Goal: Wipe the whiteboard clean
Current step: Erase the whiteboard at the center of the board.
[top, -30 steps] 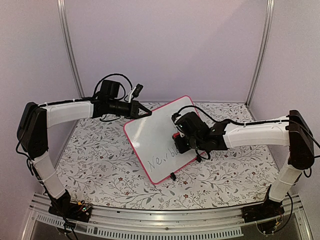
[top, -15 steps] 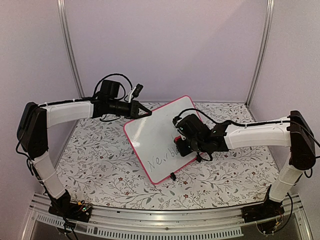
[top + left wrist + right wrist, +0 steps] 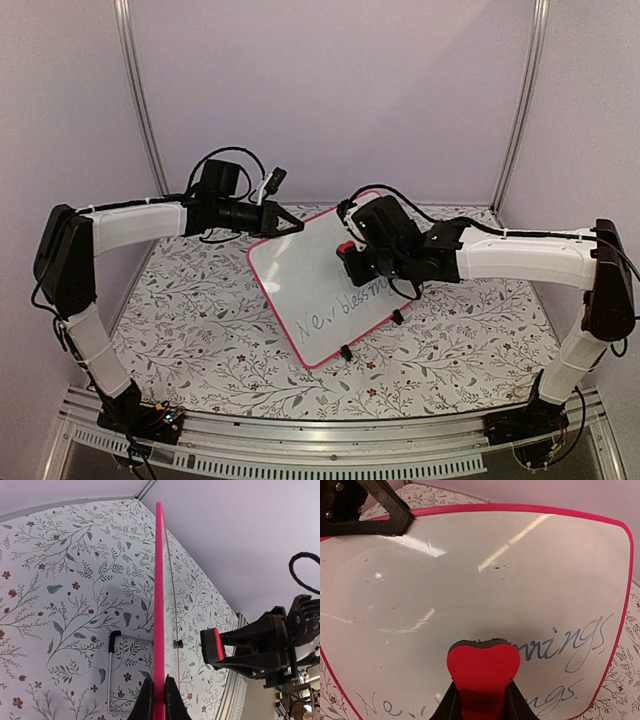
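The floral-patterned table [image 3: 190, 320] carries two arms. The left arm [image 3: 130, 225] rises at its own side and reaches level toward the middle. The right arm [image 3: 520, 258] does the same from the other side, stretched long and nearly straight.

Between them is one whiteboard [image 3: 300, 270], propped at a tilt with its near edge low on the table. The left gripper [image 3: 290, 225] is clamped on its pink rim partway along the far edge — the left wrist view shows the fingers pinching that rim edge-on. The right gripper [image 3: 352, 262] grips one red eraser [image 3: 345, 248], which is held off the board's face with a gap showing.

A second ago the eraser sat lower, over the end of the handwriting [image 3: 340, 315]; it now sits nearer the board's far edge, leaving more writing uncovered. The left arm has not moved.

Two black clip feet [image 3: 345, 352] show on the near rim.
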You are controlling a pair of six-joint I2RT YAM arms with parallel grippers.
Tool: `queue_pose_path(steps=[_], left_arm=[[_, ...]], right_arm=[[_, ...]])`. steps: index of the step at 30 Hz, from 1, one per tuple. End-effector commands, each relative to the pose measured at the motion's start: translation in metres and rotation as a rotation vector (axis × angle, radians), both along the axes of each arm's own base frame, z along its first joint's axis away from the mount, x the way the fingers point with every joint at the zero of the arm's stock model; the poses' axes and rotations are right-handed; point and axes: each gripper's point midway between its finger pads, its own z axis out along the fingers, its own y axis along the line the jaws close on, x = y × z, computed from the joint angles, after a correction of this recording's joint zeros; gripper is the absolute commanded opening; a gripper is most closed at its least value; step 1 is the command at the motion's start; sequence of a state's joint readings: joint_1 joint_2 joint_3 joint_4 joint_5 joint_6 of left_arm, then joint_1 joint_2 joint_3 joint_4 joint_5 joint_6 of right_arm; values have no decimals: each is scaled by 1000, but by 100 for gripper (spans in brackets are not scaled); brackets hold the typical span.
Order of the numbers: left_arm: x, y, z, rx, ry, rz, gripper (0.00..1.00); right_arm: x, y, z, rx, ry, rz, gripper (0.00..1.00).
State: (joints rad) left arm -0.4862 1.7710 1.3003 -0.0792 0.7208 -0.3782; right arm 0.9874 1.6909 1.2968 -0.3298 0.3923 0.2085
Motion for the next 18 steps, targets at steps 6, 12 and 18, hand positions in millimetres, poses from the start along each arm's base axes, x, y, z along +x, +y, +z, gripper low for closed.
queue_pose_path(steps=[6,12,18], left_arm=[[-3,-3,1,34,-52,4,0],[-2,-3,-1,34,-45,1,0],[-1,-3,-2,36,-44,2,0]], right_arm=[[20,13,-6,-12,-23,4,0],[14,7,-35,-61,27,6,0],[6,-1,-44,-63,51,5,0]])
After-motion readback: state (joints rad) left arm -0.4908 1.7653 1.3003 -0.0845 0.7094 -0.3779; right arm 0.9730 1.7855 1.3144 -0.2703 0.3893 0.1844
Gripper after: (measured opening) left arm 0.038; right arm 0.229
